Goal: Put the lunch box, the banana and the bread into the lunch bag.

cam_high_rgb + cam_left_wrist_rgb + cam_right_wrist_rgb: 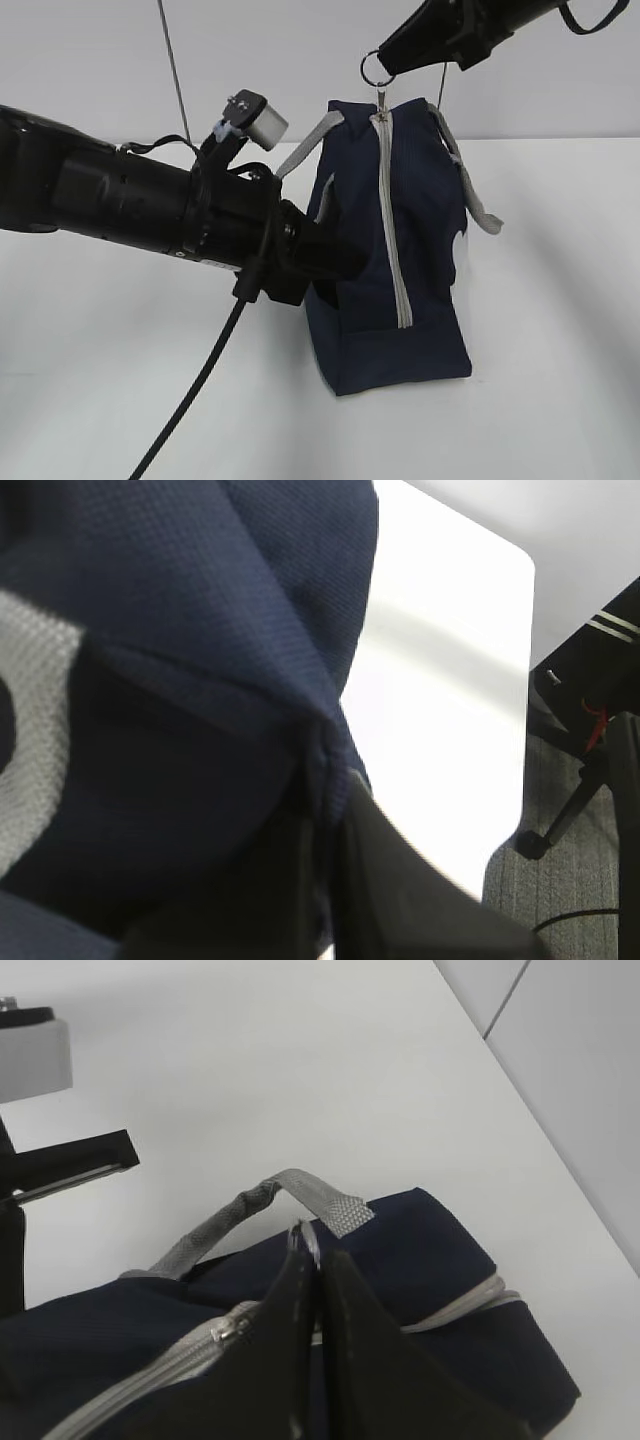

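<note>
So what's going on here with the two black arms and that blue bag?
Two robot arms are handling a navy-blue fabric lunch bag standing on a white table. The right tool pinches the metal ring pull at the top of the grey zipper, which looks closed. The left tool grips the bag's side fabric.

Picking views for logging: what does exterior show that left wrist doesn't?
Only exterior: the whole lunch bag standing with its grey zipper closed, the metal ring pull at the right gripper, and both handles. Only left wrist: the left gripper fingers pinching a navy fold, plus the table edge. Both: navy bag fabric on the white table.
</note>
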You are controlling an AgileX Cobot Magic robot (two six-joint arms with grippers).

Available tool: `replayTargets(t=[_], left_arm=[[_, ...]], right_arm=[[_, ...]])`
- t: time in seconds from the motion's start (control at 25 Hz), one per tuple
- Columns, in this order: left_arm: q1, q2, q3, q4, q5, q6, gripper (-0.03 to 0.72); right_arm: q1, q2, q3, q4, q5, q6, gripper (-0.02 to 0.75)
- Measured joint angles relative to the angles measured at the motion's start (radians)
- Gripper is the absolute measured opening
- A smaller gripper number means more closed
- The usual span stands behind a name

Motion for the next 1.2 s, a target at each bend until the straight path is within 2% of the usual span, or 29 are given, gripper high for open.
replayTargets(t=[0.4,0.88,1.2], left_arm=[[0.000,0.000,0.000,0.020,0.015,-0.001,0.003],[0.000,0.000,0.000,0.068,0.073,-0.022,0.003],[0.000,0.000,0.000,0.135,0.111,-0.084,0.003]], right_arm=[[-0.059,0.100,-0.064,0.028,-0.002,0.002,-0.016],[-0.062,0.252,-0.228,0.055,-0.010,0.007,-0.016],[-0.063,0.329,-0.301,0.071,-0.043,0.011,-0.016]])
